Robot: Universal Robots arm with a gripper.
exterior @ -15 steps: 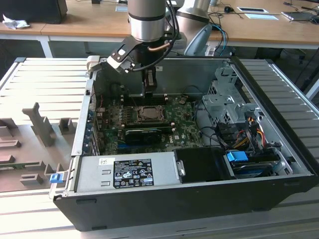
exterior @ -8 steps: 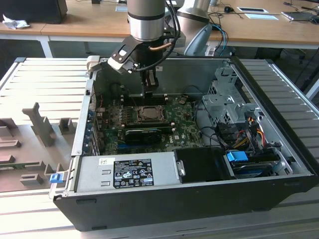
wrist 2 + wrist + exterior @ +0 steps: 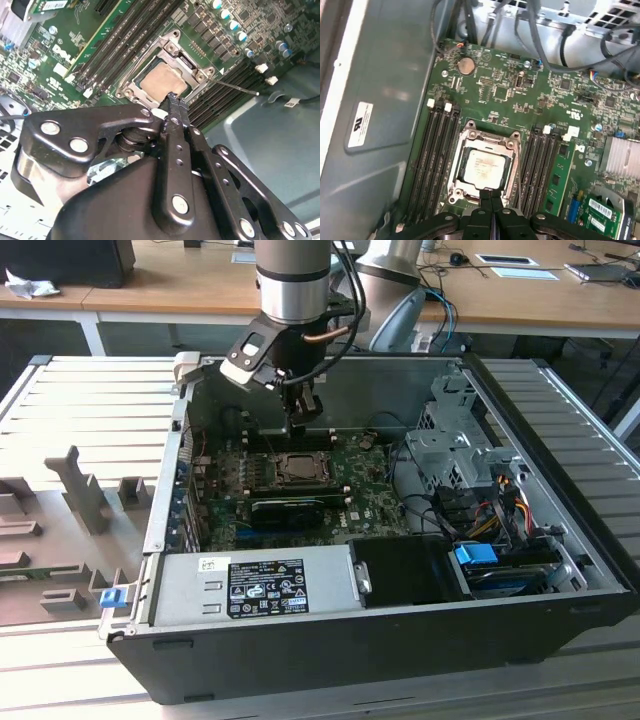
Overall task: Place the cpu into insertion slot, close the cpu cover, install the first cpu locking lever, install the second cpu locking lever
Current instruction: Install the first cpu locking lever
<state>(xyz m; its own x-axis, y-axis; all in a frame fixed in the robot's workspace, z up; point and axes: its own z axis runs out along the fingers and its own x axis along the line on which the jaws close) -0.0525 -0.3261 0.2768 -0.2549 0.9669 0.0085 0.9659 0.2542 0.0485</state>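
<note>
1. State: the cpu lies flat in the insertion slot, mid-motherboard, between two banks of memory slots. The open case rests on the ribbed counter.
2. The cpu cover lies down around the chip and frames it on all four sides. Judged closed; latching not confirmed.
3. The gripper is clenched, fingers pressed tip to tip with nothing between them. The tips sit at one edge of the slot, just over the cover frame. Whether they touch it cannot be told.
4. In the second wrist view a thin lever sticks out from one slot corner, across the neighbouring memory slots toward the case wall. Judged unhooked.
5. Risk A: the closed tips slip off the lever under push. Cause: thin round rod, narrow contact, likely spring load. The rod could snap back up.
6. Risk B: the tips land on the chip top or the cover frame instead of the rod. Cause: the tips sit very close to both. Force on an unlatched cover could shift the chip on the pin field.
7. Risk C: the lever sweeps wide and catches a white memory clip, or misses its hook. The cover would then be left loose.
8. Risk D: in the exterior view the wrist hangs near the case's far wall, so a sideways move could strike it.
</note>
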